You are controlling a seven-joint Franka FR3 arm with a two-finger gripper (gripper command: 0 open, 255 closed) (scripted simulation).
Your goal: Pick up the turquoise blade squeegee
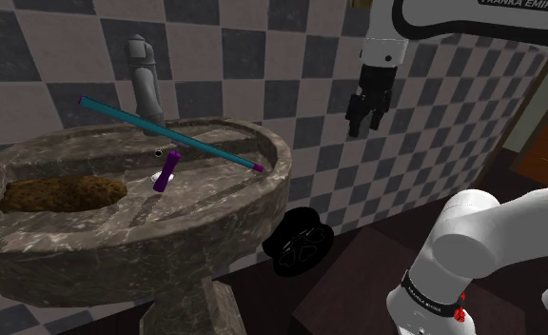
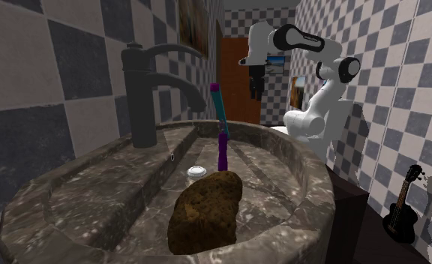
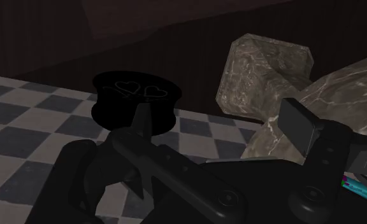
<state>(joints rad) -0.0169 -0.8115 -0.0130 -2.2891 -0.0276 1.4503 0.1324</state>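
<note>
1. Shoulder view: one squeegee [image 1: 167, 133] with a long turquoise blade is seen laid slantwise across the marble sink [image 1: 234, 224]. Its purple-tipped end rests on the rim at the view's right, and its other end is raised past the single faucet [image 1: 146, 81]. The tool [image 1: 365, 122] is held in open air above and right of that rim, well apart from the squeegee, fingers apart, nothing gripped. The squeegee's purple handle [image 1: 170, 166] and one brown lump [image 1: 68, 193] are counted in the bowl.
2. Second exterior view: free space is shown between squeegee and tool. One small black guitar [image 2: 400, 214] is propped by the wall.
3. Wrist view: one black round object [image 3: 134, 102] is seen against chequered tiles, near the pedestal [image 3: 265, 67].
</note>
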